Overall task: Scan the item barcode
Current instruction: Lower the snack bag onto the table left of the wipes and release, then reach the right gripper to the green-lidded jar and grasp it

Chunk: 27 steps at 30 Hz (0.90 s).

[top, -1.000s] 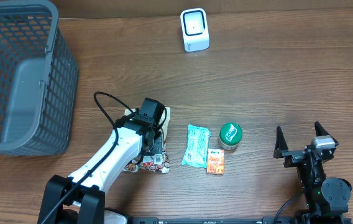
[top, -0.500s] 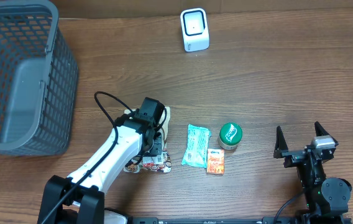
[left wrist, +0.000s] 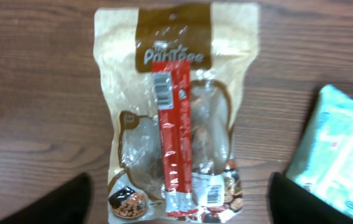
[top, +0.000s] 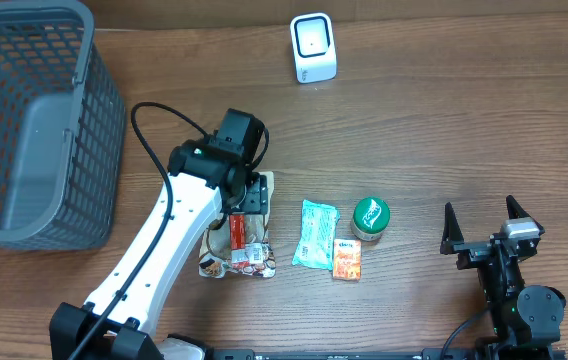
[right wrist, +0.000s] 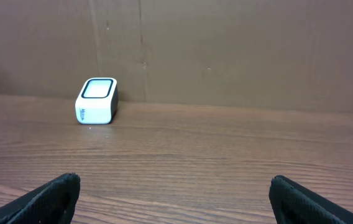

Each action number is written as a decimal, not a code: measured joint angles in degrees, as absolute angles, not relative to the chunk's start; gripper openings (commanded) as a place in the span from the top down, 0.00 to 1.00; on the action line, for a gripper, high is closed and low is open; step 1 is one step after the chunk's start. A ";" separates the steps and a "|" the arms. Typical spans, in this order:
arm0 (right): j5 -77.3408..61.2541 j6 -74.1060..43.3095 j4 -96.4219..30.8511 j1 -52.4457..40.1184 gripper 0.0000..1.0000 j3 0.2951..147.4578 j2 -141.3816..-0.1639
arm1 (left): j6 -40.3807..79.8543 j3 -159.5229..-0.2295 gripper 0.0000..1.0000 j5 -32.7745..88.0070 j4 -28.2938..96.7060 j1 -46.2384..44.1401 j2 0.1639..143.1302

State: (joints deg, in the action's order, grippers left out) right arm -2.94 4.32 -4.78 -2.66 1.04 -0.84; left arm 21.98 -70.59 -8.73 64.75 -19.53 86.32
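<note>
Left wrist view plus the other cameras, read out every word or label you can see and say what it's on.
"Pantree": brown band atop the tan plastic snack pouch.
Red stick packet lying on that pouch: white barcode label and print, too small to read.
Teal plastic packet: print blurred.
Small orange box: lettering too blurred.
Green-lidded jar: white logo, no readable word.
White box-shaped scanner: small side mark, unreadable.
</note>
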 measured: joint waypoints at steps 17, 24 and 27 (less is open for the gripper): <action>-3.16 4.27 -4.73 -2.66 0.00 1.04 -0.84 | 23.64 -71.20 0.00 -5.61 60.42 -12.34 86.32; -5.02 4.10 -4.05 -2.66 0.00 1.04 -0.84 | 23.81 -71.20 0.00 -5.61 61.14 -7.81 86.32; -5.58 1.54 -4.29 -2.66 0.00 1.04 -0.84 | 23.81 -71.20 0.00 -5.58 61.23 -7.84 86.32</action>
State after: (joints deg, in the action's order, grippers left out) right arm -5.58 1.54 -4.29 -2.66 1.04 -0.84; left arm 23.81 -71.20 -5.58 61.23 -7.84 86.32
